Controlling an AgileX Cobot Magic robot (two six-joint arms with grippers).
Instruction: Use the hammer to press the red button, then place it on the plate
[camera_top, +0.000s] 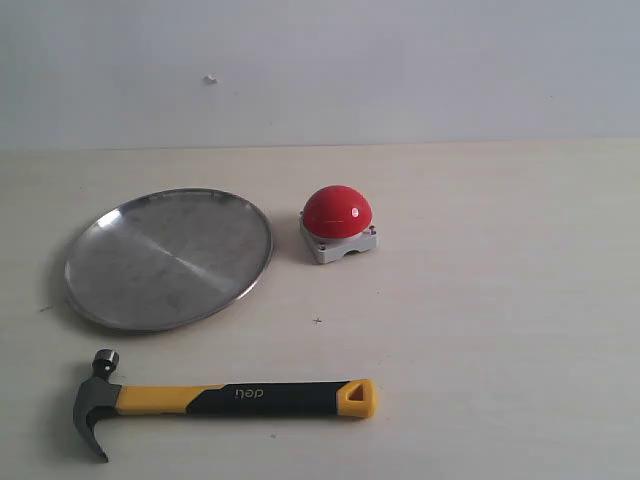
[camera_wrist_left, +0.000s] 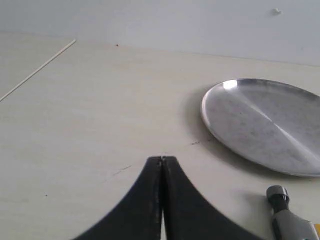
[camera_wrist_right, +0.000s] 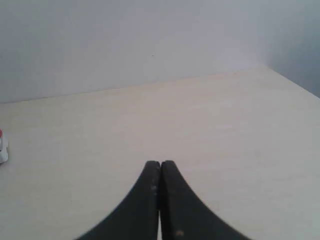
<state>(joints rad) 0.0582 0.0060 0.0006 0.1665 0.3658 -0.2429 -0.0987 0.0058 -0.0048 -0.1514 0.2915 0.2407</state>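
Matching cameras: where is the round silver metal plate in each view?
Exterior view: the round silver metal plate, left of centre.
Left wrist view: plate at right edge, cropped.
Right wrist view: not in it.
Shared landmark: dark grey steel hammer head beside it, exterior and left wrist.

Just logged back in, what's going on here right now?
Nothing is being handled yet. The hammer lies flat on the table, untouched, with the plate and red button farther back, each apart. The left gripper and right gripper are both shut, holding nothing.
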